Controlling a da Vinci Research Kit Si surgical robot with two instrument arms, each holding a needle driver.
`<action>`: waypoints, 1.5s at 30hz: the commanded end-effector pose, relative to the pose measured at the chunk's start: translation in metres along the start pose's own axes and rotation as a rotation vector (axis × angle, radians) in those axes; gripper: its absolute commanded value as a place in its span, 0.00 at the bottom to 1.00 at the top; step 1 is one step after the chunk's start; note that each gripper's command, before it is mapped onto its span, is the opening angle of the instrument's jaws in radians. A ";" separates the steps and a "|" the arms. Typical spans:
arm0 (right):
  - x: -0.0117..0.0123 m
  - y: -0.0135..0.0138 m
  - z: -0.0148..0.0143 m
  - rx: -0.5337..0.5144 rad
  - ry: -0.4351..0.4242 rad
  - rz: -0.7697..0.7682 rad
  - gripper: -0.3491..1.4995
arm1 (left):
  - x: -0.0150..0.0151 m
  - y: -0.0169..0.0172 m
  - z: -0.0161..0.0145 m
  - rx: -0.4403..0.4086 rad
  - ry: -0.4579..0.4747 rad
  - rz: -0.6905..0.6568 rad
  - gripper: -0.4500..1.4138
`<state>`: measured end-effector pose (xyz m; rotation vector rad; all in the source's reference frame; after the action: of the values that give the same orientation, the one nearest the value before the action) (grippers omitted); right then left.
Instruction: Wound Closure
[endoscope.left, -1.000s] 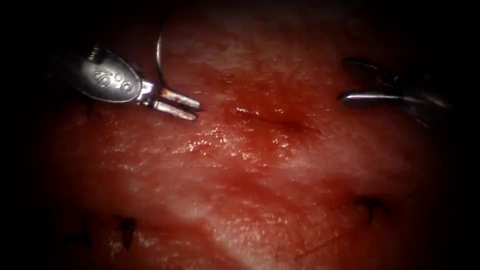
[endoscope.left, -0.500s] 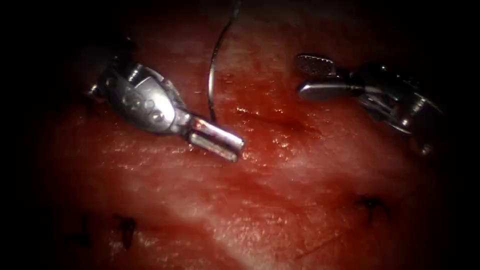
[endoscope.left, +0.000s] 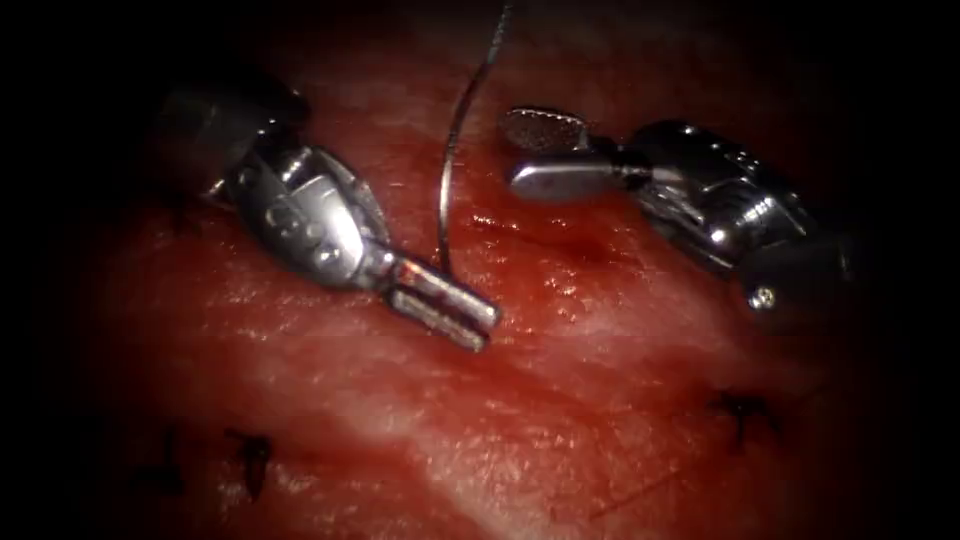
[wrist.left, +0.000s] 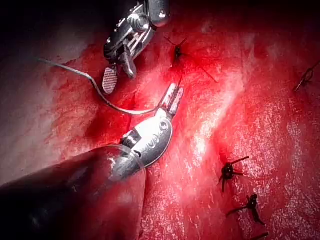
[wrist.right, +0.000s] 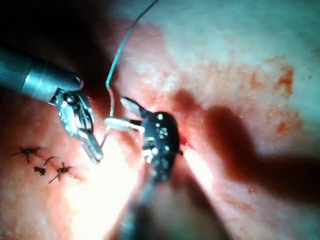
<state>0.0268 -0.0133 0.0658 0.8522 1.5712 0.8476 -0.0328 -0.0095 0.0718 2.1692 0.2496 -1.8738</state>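
Observation:
My left tool (endoscope.left: 487, 327) is shut on the curved needle (endoscope.left: 450, 160), gripping it near its lower end, deep between the jaws. The needle stands free above the tissue (endoscope.left: 520, 420), just left of the cut (endoscope.left: 550, 240), and arcs upward to dark thread (endoscope.left: 503, 18) at its top. My right tool (endoscope.left: 512, 153) hangs open just right of the needle's middle and holds nothing. The left wrist view shows the needle (wrist.left: 100, 95) curving from the left tool (wrist.left: 176, 90) past the right tool (wrist.left: 119, 80). The right wrist view shows the right tool (wrist.right: 116, 111) open at the needle (wrist.right: 108, 87).
Red fluid (endoscope.left: 560, 290) wets the tissue around the cut. Dark knotted stitches sit at the lower right (endoscope.left: 743, 410) and lower left (endoscope.left: 254, 462). More stitches (wrist.left: 229, 171) lie beyond the left tool in its wrist view.
The left tool has carried the needle rightward and down toward the cut. The right tool has come in leftward, jaws open, up to the needle.

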 end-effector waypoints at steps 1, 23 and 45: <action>-0.0009 0.0002 0.0012 -0.003 -0.001 0.008 0.50 | -0.0006 0.0004 0.0006 0.000 0.001 0.000 0.00; -0.0015 0.0006 0.0034 -0.043 -0.012 0.015 0.49 | -0.0002 0.0006 0.0014 -0.005 0.004 0.004 0.00; -0.0023 0.0008 0.0040 -0.018 -0.021 0.013 0.00 | 0.0005 0.0006 0.0018 -0.004 0.014 0.003 0.00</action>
<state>0.0304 -0.0139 0.0667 0.8630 1.5392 0.8569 -0.0337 -0.0102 0.0705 2.1802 0.2501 -1.8561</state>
